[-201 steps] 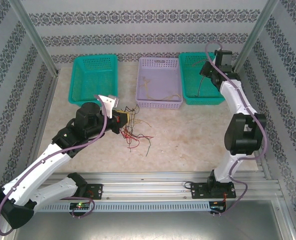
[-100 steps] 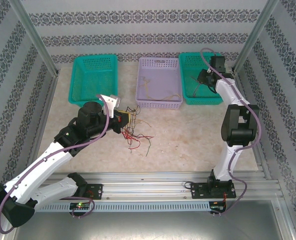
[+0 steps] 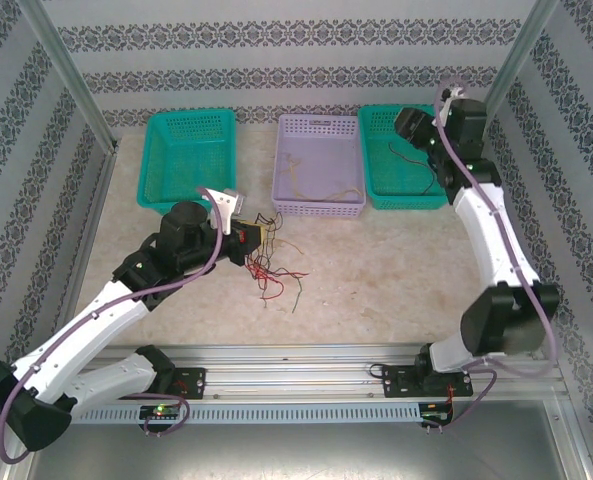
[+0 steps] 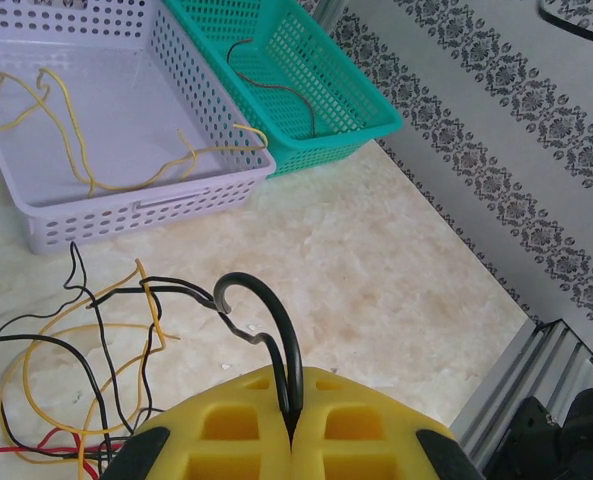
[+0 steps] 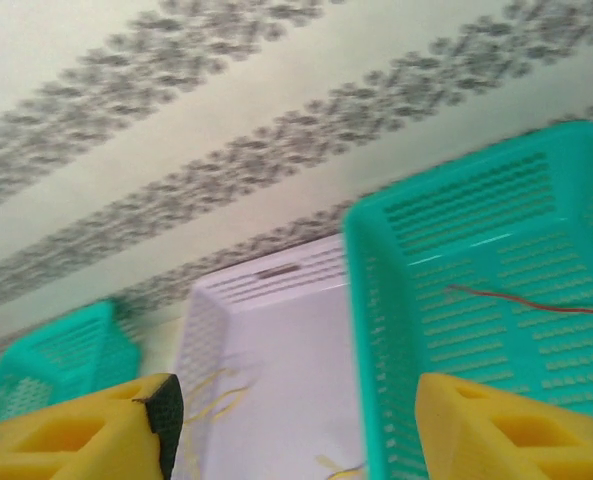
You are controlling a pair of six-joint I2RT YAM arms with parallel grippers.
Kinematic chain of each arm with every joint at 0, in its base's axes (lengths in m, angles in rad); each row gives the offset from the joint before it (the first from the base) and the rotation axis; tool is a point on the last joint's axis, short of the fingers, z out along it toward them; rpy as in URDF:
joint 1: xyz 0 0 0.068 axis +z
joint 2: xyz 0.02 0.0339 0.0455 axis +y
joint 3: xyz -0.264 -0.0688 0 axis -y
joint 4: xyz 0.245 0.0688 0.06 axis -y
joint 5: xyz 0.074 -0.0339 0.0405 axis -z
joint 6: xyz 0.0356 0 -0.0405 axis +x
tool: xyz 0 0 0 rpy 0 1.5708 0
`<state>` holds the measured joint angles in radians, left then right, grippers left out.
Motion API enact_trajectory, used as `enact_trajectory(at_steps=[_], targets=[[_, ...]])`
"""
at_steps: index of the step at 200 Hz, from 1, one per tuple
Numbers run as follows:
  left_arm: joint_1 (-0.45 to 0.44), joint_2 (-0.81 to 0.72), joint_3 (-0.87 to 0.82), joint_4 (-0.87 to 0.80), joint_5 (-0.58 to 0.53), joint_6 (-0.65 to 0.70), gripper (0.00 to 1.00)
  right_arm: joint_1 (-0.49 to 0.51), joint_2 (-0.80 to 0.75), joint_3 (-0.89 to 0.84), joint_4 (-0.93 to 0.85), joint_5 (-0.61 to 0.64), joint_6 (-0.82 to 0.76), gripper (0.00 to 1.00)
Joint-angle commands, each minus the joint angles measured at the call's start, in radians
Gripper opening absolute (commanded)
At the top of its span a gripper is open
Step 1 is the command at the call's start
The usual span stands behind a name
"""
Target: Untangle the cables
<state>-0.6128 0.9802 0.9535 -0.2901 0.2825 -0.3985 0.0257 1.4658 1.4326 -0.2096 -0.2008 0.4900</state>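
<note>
A tangle of thin red, black and yellow cables point(image 3: 272, 266) lies on the table in front of the purple basket point(image 3: 319, 211). My left gripper point(image 3: 246, 240) sits at the tangle's left edge. In the left wrist view this gripper point(image 4: 294, 385) is shut on a loop of black cable point(image 4: 266, 310) that leads back into the tangle point(image 4: 76, 350). Yellow cables point(image 4: 76, 150) lie in the purple basket. My right gripper point(image 3: 408, 125) hovers open above the right green basket point(image 3: 406, 204), which holds a thin red cable point(image 5: 536, 300). Nothing sits between the fingers of the right gripper point(image 5: 296, 430).
A second green basket point(image 3: 148, 170) stands at the back left. Patterned walls and metal posts enclose the table. An aluminium rail point(image 3: 306, 352) runs along the near edge. Bare tabletop point(image 3: 396, 270) stretches right of the tangle.
My right arm has risen out of the right green basket and swung back, its gripper now open and turned left; a cable lies in that basket. The left arm has hardly moved.
</note>
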Motion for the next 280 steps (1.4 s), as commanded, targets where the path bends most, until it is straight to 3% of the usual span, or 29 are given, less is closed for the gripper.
enact_trajectory(at_steps=[1,41,89,124,183,205,236,250,271,280], targets=[[0.013,0.019,0.013,0.073,0.007,-0.056,0.0,0.11,-0.105,-0.141,0.016,-0.108,0.009,0.65],[0.012,0.066,0.001,0.174,0.005,-0.142,0.0,0.378,-0.325,-0.443,0.139,-0.219,-0.014,0.69],[0.008,0.15,0.025,0.234,-0.013,-0.201,0.0,0.647,-0.522,-0.726,0.282,-0.166,-0.065,0.72],[0.001,0.191,0.036,0.261,-0.024,-0.225,0.0,0.751,-0.449,-0.788,0.356,-0.136,-0.098,0.73],[-0.012,0.21,0.05,0.274,-0.037,-0.241,0.0,0.832,-0.196,-0.688,0.382,-0.071,-0.164,0.7],[-0.013,0.207,0.057,0.263,-0.036,-0.237,0.0,0.839,-0.158,-0.67,0.386,-0.036,-0.171,0.59],[-0.012,0.193,0.055,0.231,-0.046,-0.215,0.0,0.839,-0.19,-0.687,0.375,0.043,-0.186,0.23],[-0.011,0.184,0.054,0.21,-0.056,-0.198,0.0,0.834,-0.235,-0.706,0.357,0.073,-0.198,0.12],[-0.012,0.169,0.057,0.17,-0.074,-0.172,0.0,0.807,-0.311,-0.74,0.321,0.084,-0.212,0.0],[-0.011,0.158,0.061,0.148,-0.087,-0.159,0.0,0.787,-0.341,-0.758,0.314,0.079,-0.211,0.0]])
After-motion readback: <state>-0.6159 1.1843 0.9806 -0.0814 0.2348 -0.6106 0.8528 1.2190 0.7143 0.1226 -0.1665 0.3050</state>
